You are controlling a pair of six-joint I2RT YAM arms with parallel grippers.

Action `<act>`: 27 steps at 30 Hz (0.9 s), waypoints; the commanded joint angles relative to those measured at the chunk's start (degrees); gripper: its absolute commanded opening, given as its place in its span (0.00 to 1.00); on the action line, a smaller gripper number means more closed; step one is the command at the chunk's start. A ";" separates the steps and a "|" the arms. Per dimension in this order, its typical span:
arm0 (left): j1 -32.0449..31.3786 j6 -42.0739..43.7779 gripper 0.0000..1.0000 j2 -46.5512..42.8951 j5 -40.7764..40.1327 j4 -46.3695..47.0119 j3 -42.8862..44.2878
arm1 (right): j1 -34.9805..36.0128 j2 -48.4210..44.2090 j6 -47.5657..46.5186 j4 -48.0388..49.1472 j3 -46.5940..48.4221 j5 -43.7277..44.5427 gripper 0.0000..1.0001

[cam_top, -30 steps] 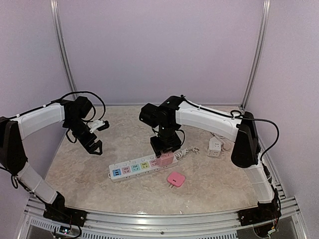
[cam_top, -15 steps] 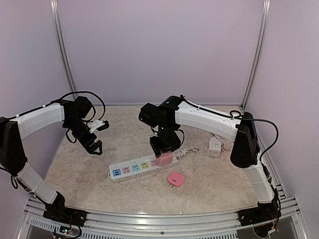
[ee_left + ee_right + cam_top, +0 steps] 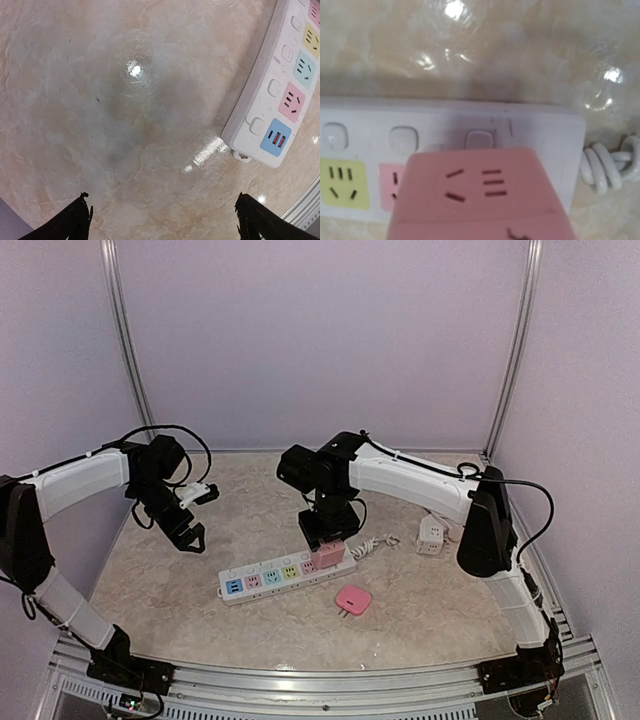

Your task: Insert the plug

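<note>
Between right fingers [image 3: 325,538]: pink plug [image 3: 480,195], gripped half-closed, low over the end socket of power strip [image 3: 270,578], seating unclear | risk: prongs off the slots, pushing down skids strip on bench [image 3: 450,610] or tilts plug | right arm reaches in, wrist pointing down | left fingers [image 3: 72,222] wide open, empty, hovering aside

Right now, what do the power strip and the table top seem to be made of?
Power strip: probably moulded plastic, white, smooth, with coloured socket faces and rounded edges.
Table top: stone or a marble-pattern laminate, I cannot tell which; polished, since lamps reflect as bright spots.
</note>
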 commanded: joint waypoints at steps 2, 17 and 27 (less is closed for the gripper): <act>-0.05 0.38 0.99 -1.72 -0.05 0.53 -0.58 | -0.55 2.94 -0.19 -9.37 -3.85 -1.27 0.00; -18.13 12.67 0.99 -9.99 5.16 -4.44 19.09 | -0.59 -17.28 6.39 28.90 -12.01 -30.18 0.00; -24.65 15.97 0.99 -10.81 10.75 -2.29 19.77 | 0.00 -26.04 16.31 50.36 -24.67 -36.86 0.00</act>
